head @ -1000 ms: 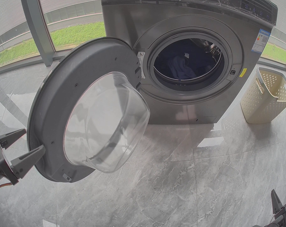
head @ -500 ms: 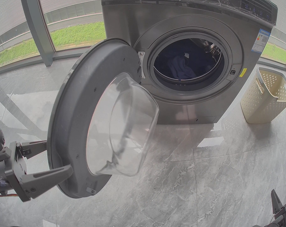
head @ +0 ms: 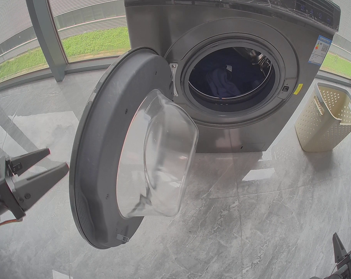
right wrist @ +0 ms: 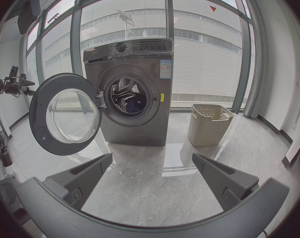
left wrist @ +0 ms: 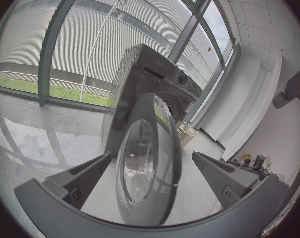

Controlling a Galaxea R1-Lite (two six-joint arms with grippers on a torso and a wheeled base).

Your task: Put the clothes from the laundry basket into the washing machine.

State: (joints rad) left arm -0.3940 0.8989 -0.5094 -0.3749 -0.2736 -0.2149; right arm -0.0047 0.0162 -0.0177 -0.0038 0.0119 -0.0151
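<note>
Two pincers stand spread wide and empty before the washing machine as I weigh the next move. Dark blue clothes lie inside the drum. The cream laundry basket stands on the floor just right of the machine, with no cloth showing above its rim. The round door hangs about half open on its hinge at the left of the opening. Its glass bowl faces the drum and its grey outer face is turned toward my left pincer, which hovers near that face without touching it. My right pincer sits low, well apart on the other side. By my reading, the left arm is the nearer one for pushing the door rightward, shut.
</note>
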